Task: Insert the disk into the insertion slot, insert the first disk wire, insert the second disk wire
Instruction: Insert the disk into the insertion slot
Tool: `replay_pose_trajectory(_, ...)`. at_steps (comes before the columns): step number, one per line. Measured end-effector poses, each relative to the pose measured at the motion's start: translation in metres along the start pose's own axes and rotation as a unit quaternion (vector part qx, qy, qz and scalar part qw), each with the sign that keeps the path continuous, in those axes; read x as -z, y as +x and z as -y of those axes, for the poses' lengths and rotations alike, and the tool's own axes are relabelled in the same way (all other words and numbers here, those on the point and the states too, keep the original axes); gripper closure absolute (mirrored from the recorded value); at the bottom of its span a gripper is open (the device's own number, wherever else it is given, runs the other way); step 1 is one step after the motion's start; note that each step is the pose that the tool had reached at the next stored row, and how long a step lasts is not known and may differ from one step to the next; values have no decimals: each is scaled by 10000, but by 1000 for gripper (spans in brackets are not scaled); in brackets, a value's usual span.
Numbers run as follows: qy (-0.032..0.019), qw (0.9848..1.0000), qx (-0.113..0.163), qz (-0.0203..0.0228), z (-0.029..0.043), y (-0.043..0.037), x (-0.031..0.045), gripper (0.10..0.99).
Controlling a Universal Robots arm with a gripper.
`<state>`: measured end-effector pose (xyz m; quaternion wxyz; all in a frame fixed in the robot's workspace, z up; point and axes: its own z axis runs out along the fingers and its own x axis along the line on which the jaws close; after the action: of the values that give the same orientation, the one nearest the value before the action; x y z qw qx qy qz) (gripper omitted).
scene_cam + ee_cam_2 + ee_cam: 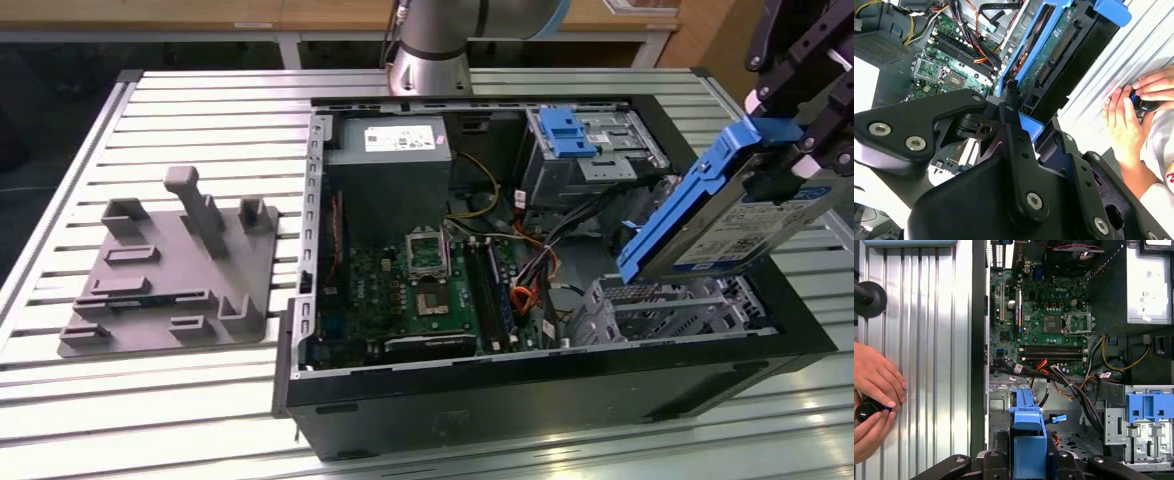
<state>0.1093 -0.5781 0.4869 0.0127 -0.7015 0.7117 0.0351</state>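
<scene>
While the end effector [785, 172] clamps the disk [721, 225], the first wrist view shows hands [875, 384].

The end effector [787, 165] points almost straight down, clamped on the disk [741, 225].

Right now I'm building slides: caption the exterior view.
The end effector holds the disk tilted above the insertion slot in the open computer case.
</scene>
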Motion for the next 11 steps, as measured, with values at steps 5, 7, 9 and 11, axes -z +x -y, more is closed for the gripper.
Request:
replay_pose_trajectory(5, 0, 10000, 1, 0, 8, -13, -5, 722)
replay_pose_trajectory(7, 0, 10000, 1, 1, 16, -19, -8, 722)
replay_pose_trajectory(9, 0, 10000, 0, 1, 28, -24, -11, 722)
replay_pose_trajectory(11, 0, 10000, 0, 0, 44, -27, -14, 722)
